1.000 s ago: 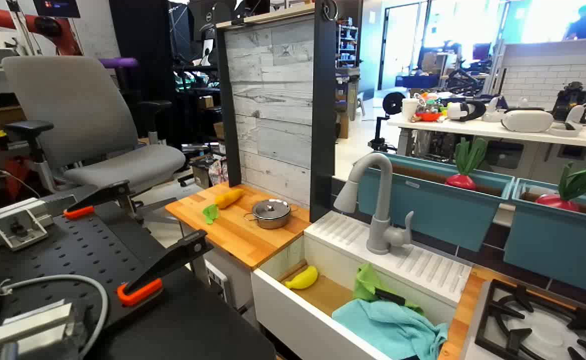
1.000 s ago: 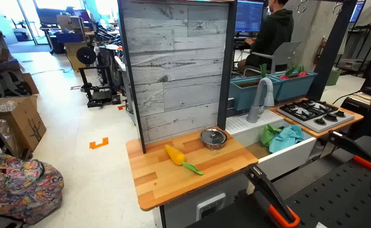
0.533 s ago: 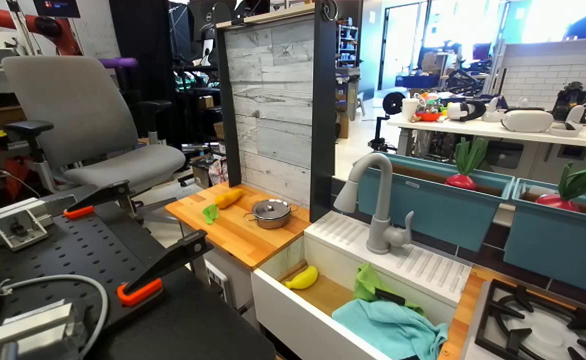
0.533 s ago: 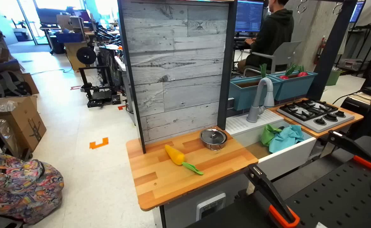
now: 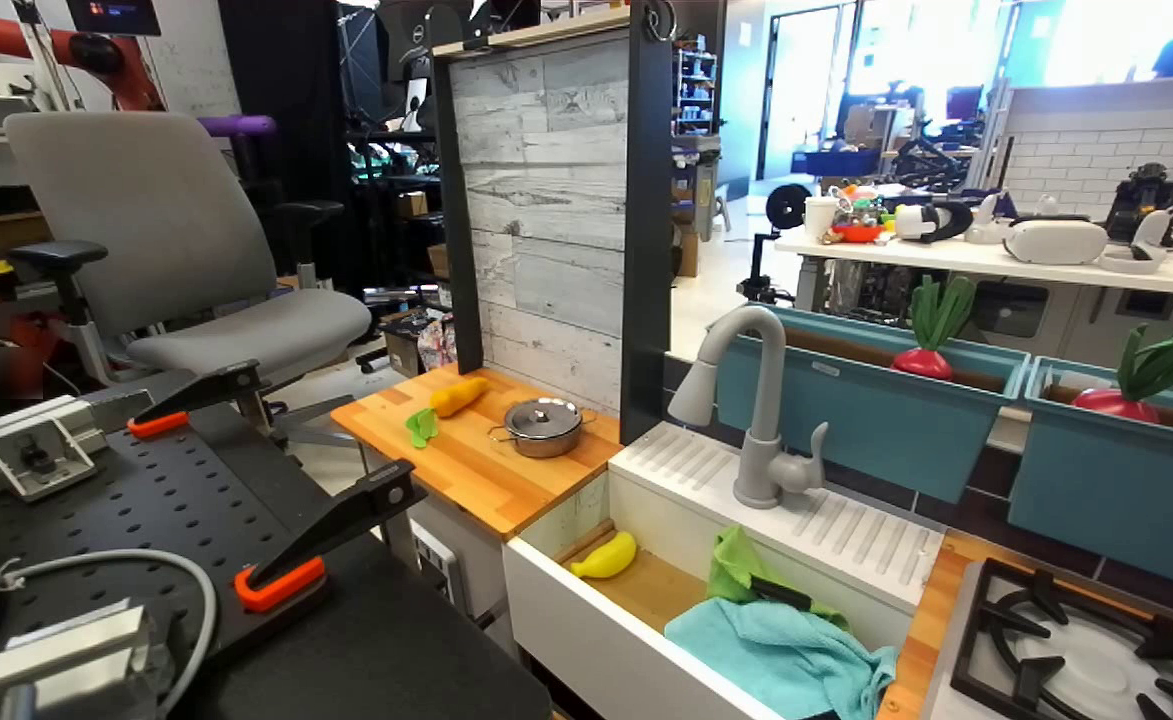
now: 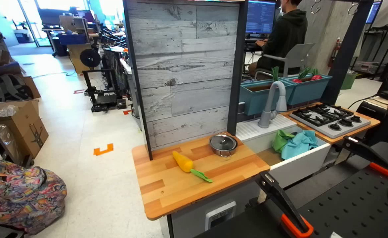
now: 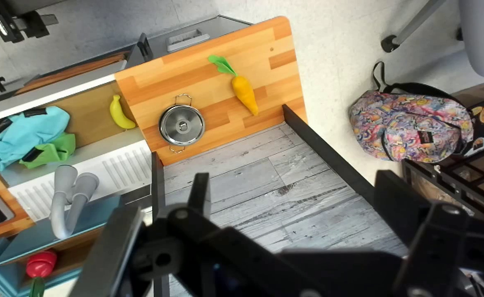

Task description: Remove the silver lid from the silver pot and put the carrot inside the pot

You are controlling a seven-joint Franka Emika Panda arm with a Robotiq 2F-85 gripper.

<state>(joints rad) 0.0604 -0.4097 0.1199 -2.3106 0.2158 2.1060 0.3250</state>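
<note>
Wrist view, lower frame: gripper [image 7: 293, 181] spread and empty; left of centre, the silver lid [image 7: 183, 121], presumably stiff and slippery, seems best pinched by its knob [image 7: 182, 126].

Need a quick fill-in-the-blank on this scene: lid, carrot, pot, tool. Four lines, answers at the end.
1. The silver lid is ____ the silver pot, not off it.
2. The leafy end of the carrot is coloured ____.
3. Of the carrot and the silver pot, the ____ is nearer the sink.
4. The tool holds ____.

Missing words: on; green; silver pot; nothing.
</note>
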